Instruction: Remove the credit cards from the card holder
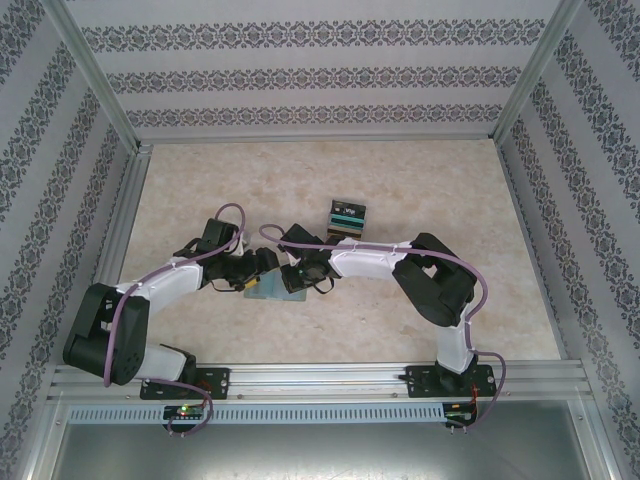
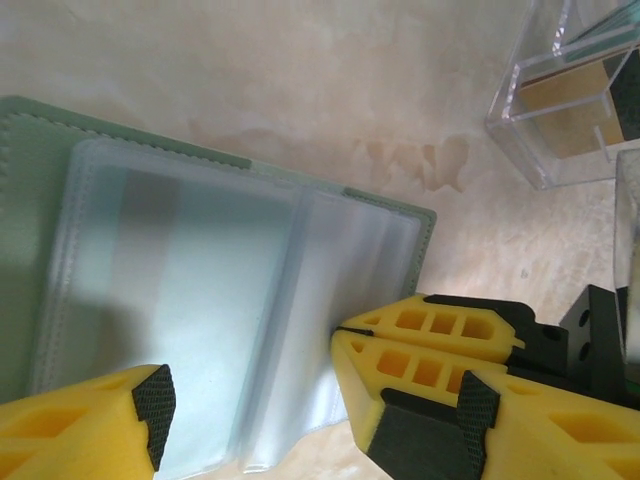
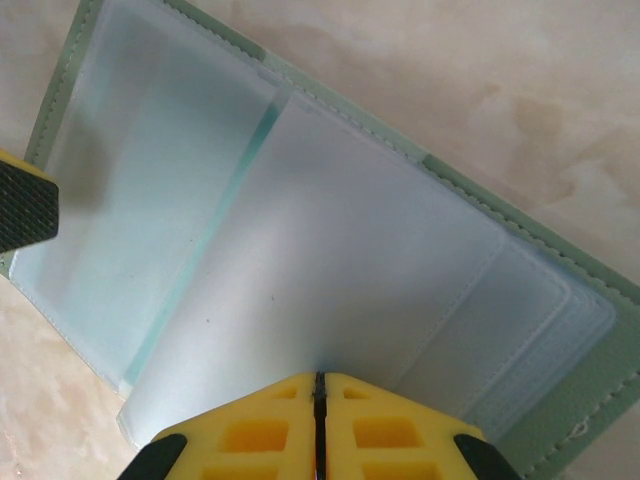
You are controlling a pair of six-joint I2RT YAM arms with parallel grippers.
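The card holder (image 2: 200, 260) is held by a clear page (image 3: 330, 270) in the closed right gripper (image 3: 318, 384), just under the wide-open, empty left gripper (image 2: 312, 405).

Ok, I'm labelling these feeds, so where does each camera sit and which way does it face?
Top external: above and behind the bases, looking down at the table; both arms show.
Left wrist: on the left arm, facing down onto the card holder; open left gripper at bottom.
Right wrist: on the right arm, facing down; shut right gripper pinches the holder's sleeve.
Shared: both wrist views show the card holder's pale inside.
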